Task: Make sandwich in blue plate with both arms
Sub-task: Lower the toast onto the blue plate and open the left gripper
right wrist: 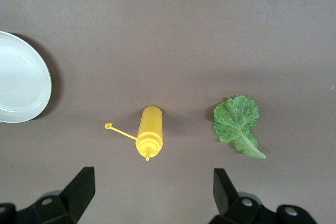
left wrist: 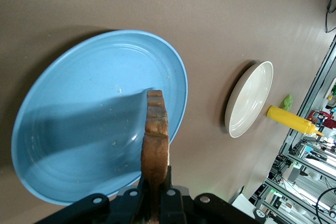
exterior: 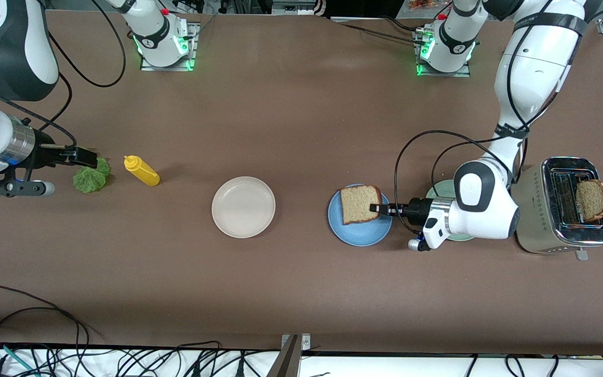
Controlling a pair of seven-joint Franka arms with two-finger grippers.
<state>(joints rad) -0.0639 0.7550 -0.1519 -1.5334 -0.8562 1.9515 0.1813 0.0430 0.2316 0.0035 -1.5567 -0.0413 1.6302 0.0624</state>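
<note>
The left gripper [exterior: 377, 208] hovers over the blue plate [exterior: 356, 235], its fingers clamped on the crust of a bread slice [exterior: 360, 203] held just above the plate's floor, not yet set down. At the right arm's end of the worktop [exterior: 301, 115], the right gripper [exterior: 84, 157] hangs with fingers spread wide and empty over the lettuce leaf [exterior: 92, 177], which lies beside a yellow squeeze bottle [exterior: 142, 171]. A second slice [exterior: 592, 200] stands in the toaster [exterior: 563, 207] at the left arm's end, and a white plate [exterior: 243, 207] sits bare mid-worktop. By the look of it the sandwich is barely begun: the first slice must be released, then lettuce and the top slice added
</note>
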